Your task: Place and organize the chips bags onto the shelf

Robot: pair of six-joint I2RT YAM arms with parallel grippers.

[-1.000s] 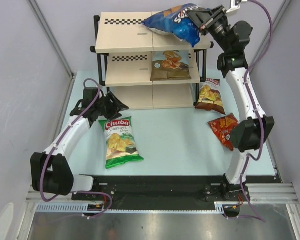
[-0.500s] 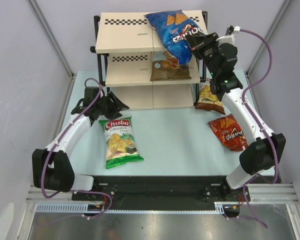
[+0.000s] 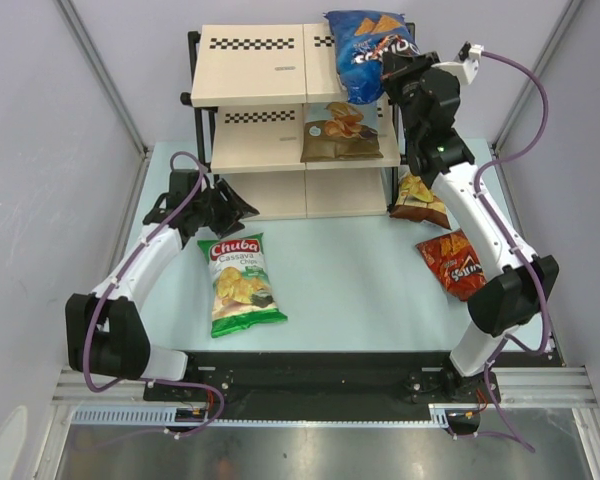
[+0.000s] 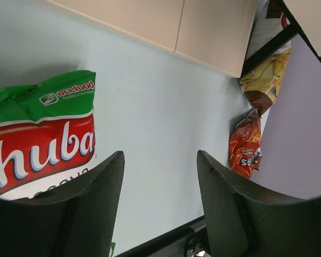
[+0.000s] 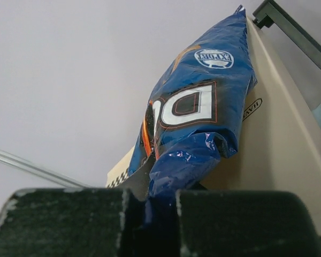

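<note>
- Top view: my right gripper [image 3: 398, 75] is clamped on the blue Doritos bag [image 3: 368, 42], which lies on the right end of the shelf [image 3: 250, 62] top board, likely to keep the left half free. My left gripper [image 3: 232, 206] hovers over the green Chuba bag [image 3: 238, 285].
- Left wrist: only here is it plain that my jaws stand apart with nothing between them, the Chuba's top just below.
- Right wrist: only here does the pinch itself show, the bag's crimped edge squeezed between my fingers.

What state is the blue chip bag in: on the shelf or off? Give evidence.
On. The blue bag lies on the top board of the shelf, its near end pinched in the shut right gripper.
</note>
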